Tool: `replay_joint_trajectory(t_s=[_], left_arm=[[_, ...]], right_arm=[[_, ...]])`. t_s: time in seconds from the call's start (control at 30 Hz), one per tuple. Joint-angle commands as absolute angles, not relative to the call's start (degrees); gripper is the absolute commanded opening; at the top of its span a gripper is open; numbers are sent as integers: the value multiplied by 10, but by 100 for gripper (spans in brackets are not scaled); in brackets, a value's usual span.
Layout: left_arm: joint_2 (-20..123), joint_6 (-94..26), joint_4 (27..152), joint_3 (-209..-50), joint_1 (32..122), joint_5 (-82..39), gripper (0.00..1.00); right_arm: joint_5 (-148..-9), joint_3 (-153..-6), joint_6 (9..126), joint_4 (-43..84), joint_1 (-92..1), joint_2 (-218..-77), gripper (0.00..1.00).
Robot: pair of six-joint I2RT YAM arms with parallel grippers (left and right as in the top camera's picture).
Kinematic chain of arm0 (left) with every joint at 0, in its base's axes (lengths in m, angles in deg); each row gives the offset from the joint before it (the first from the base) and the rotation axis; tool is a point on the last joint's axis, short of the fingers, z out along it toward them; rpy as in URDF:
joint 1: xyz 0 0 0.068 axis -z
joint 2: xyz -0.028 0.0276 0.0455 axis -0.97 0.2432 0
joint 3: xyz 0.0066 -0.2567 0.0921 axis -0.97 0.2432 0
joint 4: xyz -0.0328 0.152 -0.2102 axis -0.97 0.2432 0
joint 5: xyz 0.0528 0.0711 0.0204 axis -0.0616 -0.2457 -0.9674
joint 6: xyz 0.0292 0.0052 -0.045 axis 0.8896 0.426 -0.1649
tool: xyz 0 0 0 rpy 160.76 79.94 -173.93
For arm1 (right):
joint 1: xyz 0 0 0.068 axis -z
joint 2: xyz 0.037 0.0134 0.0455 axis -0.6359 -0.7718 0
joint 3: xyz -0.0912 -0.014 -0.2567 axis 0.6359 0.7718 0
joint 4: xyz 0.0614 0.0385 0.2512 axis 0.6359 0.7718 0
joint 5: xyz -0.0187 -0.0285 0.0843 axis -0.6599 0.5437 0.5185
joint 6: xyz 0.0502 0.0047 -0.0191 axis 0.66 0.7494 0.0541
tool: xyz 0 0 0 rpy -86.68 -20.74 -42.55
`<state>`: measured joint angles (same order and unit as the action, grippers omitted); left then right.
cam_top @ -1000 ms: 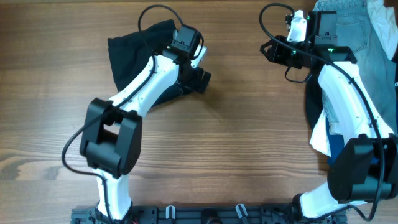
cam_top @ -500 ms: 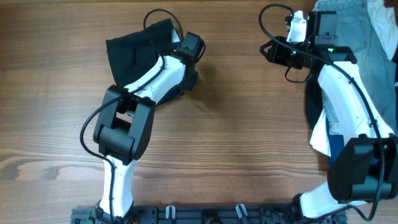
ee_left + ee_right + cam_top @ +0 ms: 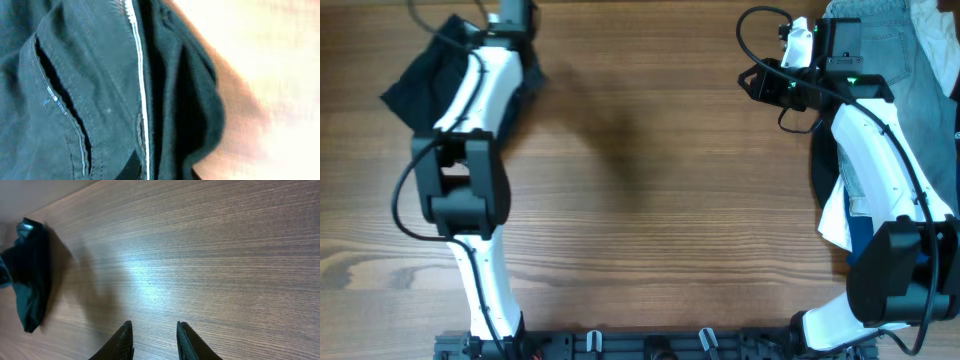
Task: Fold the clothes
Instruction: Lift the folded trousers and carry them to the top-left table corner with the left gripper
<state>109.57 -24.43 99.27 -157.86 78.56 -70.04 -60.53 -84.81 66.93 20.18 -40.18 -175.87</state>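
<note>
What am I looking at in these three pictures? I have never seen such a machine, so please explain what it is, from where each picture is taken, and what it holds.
You see two white robot arms at a wooden table. Each arm ends in a two-finger hand. The wide picture comes from a camera fixed above the table. The other two come from small cameras on the wrists, one on each arm.

The left hand is closed, apparently on a black garment, which fills its wrist picture. The right hand is open and empty above bare wood. At the table's right edge lies a pile of other clothes: light-blue denim, white and dark blue pieces.
</note>
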Motion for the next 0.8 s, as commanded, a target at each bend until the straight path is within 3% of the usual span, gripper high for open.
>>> replay_joint_trajectory(t_s=[0.0, 0.2, 0.23, 0.27, 0.3, 0.33, 0.6, 0.77], left_arm=[[1100, -292, 930, -1595, 750, -659, 4], [1100, -333, 767, -1595, 734, -654, 4], [1100, -333, 754, -1595, 735, -654, 8], [1100, -333, 743, -1595, 736, -654, 25], [1100, -333, 737, -1595, 736, -654, 50], [1100, -333, 734, -1595, 736, -654, 100], [1068, -307, 785, -1596, 736, -655, 100], [1054, -168, 1041, -1593, 723, -655, 100]], right_arm=[[-611, -845, 658, 202, -403, -1765, 29], [-611, -845, 657, 204, -403, -1765, 30], [-611, -845, 658, 204, -403, -1765, 30], [-611, -845, 657, 203, -403, -1765, 30], [-611, -845, 658, 201, -403, -1765, 31], [-611, -845, 658, 200, -403, -1765, 33], [-611, -845, 657, 199, -403, -1765, 37], [-611, -845, 656, 202, -403, -1765, 37]])
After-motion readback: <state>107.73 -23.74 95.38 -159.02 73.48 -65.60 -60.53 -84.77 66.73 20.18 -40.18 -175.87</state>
